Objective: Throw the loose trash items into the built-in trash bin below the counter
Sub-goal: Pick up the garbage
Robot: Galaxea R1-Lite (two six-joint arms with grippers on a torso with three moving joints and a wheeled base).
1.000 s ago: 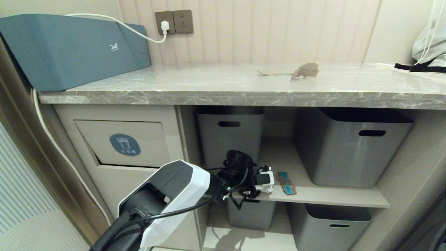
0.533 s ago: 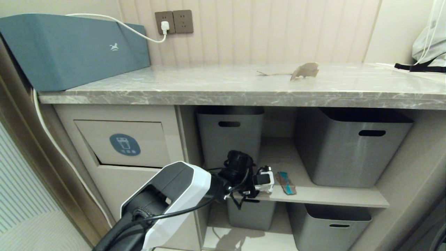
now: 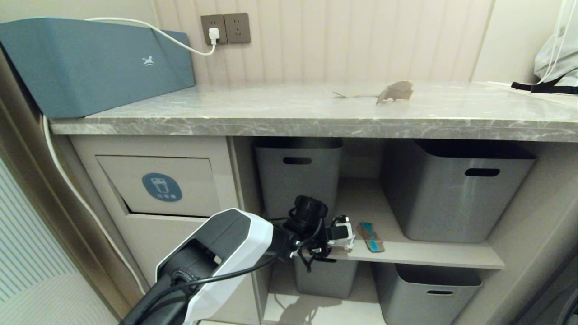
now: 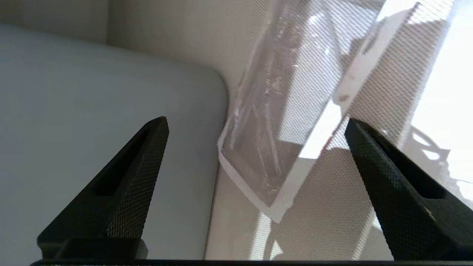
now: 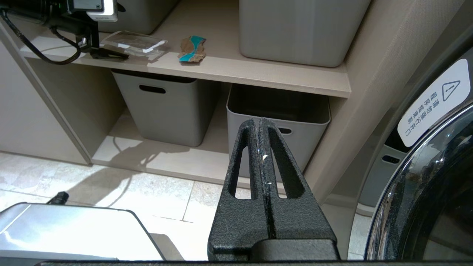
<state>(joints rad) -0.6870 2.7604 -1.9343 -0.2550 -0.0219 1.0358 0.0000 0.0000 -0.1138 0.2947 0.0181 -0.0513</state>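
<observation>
Two scraps: packet [image 4: 273, 122] and cardboard scrap [image 3: 371, 236] on shelf [image 3: 429, 253].
Left gripper [image 4: 255, 125]: jaws apart, packet at twelve o'clock, straddling to pinch.
Right gripper [image 5: 263, 125]: closed, idle.
Bin [image 3: 162, 186]: nine o'clock of shelf.

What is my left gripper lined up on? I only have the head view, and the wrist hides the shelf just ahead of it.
Observer: A flat silvery rectangular packet with a white rim lies on the beige shelf, straight ahead of the open left gripper. It is not yet gripped.
Operator: Does it touch the teal scrap?
Observer: No. In the right wrist view the torn brown cardboard scrap with a teal side lies apart from the packet, on the side away from the left gripper.
Operator: And my right gripper?
Observer: The right gripper is shut and empty, down low, facing the lower grey plastic tubs.
</observation>
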